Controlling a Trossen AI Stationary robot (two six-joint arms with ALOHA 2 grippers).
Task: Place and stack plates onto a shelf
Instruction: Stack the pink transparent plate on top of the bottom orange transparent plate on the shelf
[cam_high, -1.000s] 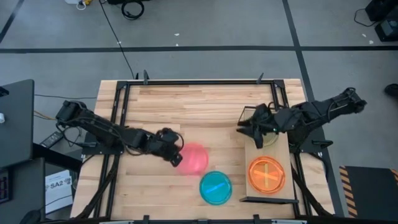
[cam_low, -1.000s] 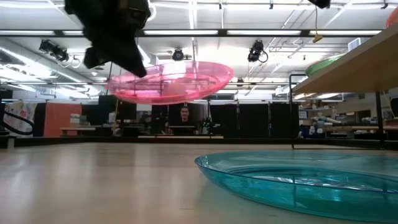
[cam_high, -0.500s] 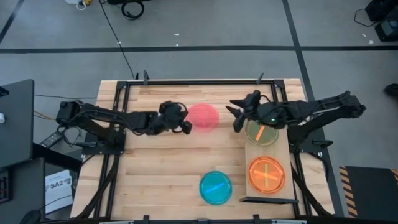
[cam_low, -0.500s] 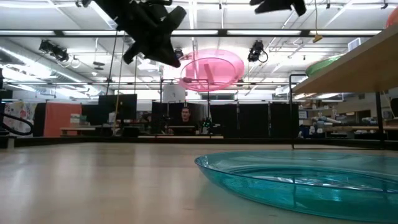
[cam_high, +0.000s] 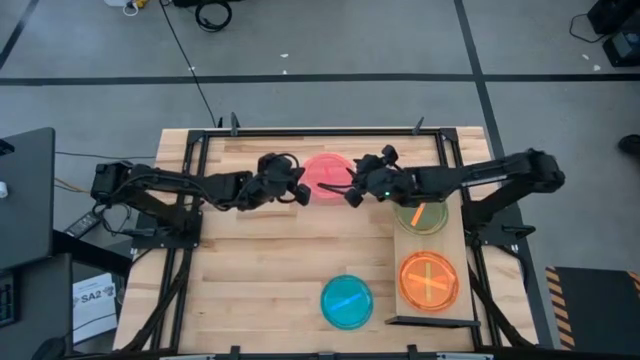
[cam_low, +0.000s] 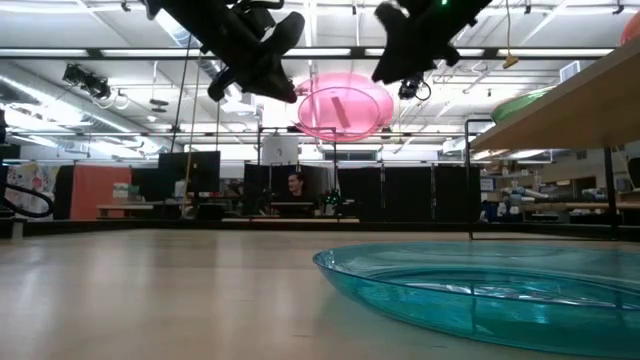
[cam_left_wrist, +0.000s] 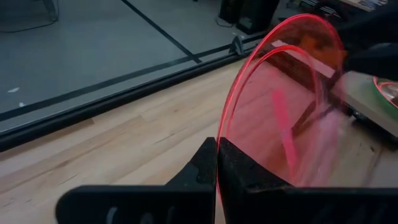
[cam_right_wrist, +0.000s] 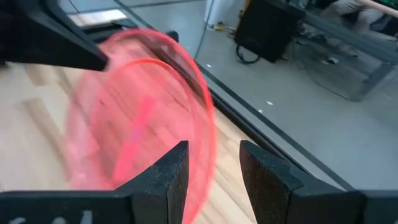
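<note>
You are seeing the left gripper (cam_high: 297, 192) clamping the pink plate (cam_high: 326, 178) at its 9 o'clock rim, aloft and tilted. The right gripper (cam_high: 352, 190) is flanking the 3 o'clock rim, fingers parted.

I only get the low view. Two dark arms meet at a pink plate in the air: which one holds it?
Observer: The left end effector is shut on the pink plate's rim.
Operator: And the other?
Observer: The right end effector is open, its fingers either side of the rim.
Operator: What's on the shelf?
Observer: From above, a green plate and an orange plate, one behind the other.
</note>
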